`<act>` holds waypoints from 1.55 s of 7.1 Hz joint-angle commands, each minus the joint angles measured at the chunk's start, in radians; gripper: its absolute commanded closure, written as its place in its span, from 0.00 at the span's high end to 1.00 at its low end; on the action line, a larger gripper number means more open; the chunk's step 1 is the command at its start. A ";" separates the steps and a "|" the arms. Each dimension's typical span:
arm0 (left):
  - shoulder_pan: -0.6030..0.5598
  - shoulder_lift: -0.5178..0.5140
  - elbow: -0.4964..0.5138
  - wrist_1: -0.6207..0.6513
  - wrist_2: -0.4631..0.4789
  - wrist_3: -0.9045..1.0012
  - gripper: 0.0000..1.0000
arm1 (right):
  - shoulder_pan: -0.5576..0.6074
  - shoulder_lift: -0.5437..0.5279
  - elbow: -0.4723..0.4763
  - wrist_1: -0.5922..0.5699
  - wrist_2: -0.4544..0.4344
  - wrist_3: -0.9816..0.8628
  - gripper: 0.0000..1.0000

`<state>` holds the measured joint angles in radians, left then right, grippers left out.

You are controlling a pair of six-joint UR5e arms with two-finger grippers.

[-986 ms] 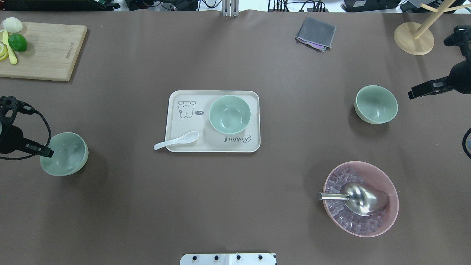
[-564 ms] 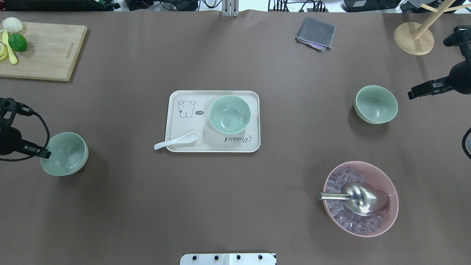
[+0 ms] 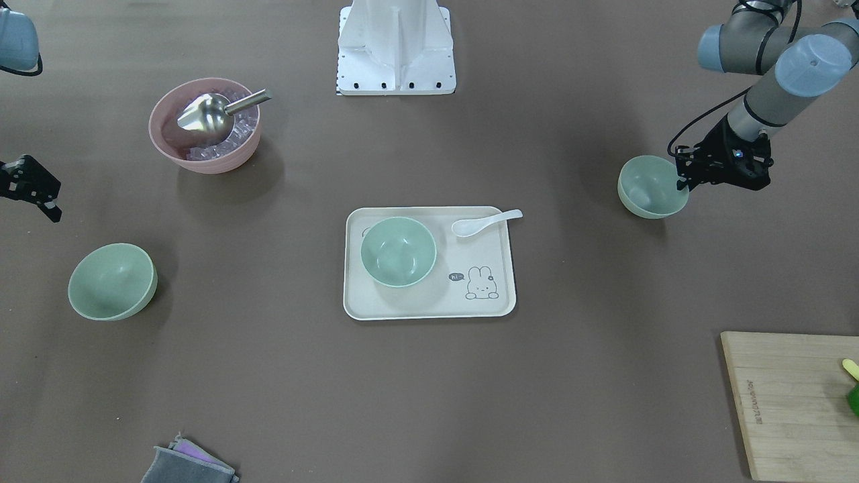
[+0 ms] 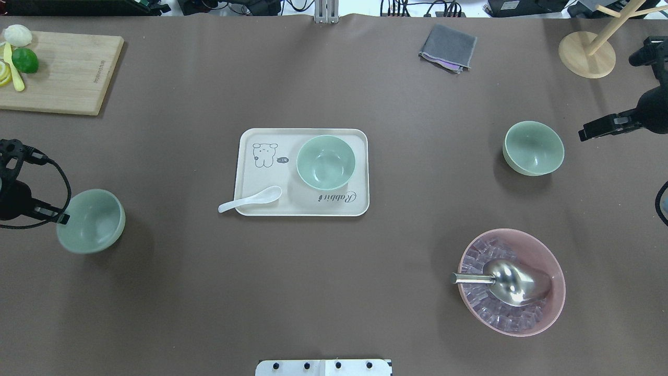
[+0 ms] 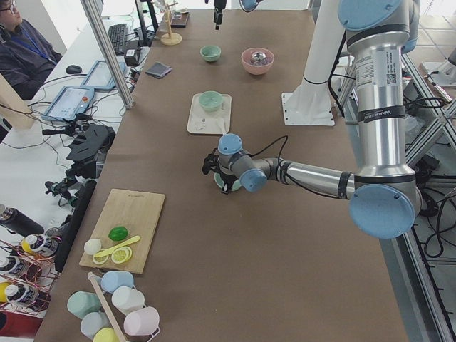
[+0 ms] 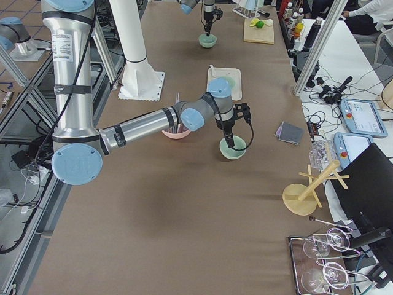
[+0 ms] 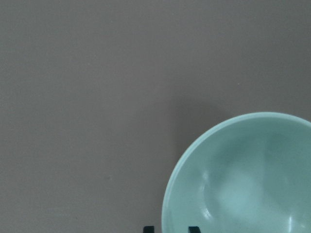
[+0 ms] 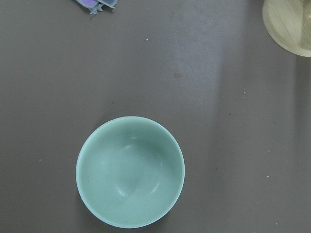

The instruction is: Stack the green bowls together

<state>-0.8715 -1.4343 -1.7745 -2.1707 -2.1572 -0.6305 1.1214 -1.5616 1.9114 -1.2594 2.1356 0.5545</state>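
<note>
Three pale green bowls show. One [image 4: 325,162] stands on the cream tray [image 4: 245,172]. One [image 4: 533,148] stands on the table at the right. One [image 4: 94,222] is at the left. My left gripper [image 4: 62,219] is closing on the left bowl's left rim. In the left wrist view its fingertips [image 7: 148,228] straddle that rim [image 7: 167,194]. My right gripper [image 4: 581,136] is open and empty, above the table just right of the right bowl. That bowl fills the lower part of the right wrist view [image 8: 130,171].
A white spoon [image 4: 250,199] lies over the tray's edge. A pink bowl [image 4: 558,271] of ice with a metal scoop [image 4: 514,282] stands at the front right. A cutting board [image 4: 68,73], a grey cloth [image 4: 449,47] and a wooden stand [image 4: 587,55] line the far side.
My left gripper has drawn back slightly to the left at the bowl's rim. The left bowl has shifted a little toward me. The right arm has barely moved.
</note>
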 commanded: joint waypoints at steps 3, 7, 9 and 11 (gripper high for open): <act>-0.017 -0.034 -0.069 0.122 -0.010 -0.002 0.00 | 0.000 -0.002 0.000 0.002 0.001 -0.001 1.00; -0.018 -0.560 -0.168 0.830 -0.009 -0.087 0.00 | 0.000 -0.003 -0.002 0.000 0.006 -0.018 1.00; 0.049 -0.731 -0.061 0.829 -0.010 -0.272 0.00 | -0.002 -0.003 -0.002 0.002 0.006 -0.018 1.00; 0.118 -0.854 0.074 0.731 -0.004 -0.456 0.00 | -0.002 -0.002 -0.002 0.002 0.004 -0.018 1.00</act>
<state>-0.7947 -2.2194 -1.7786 -1.3784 -2.1655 -0.9826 1.1199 -1.5637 1.9101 -1.2579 2.1404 0.5370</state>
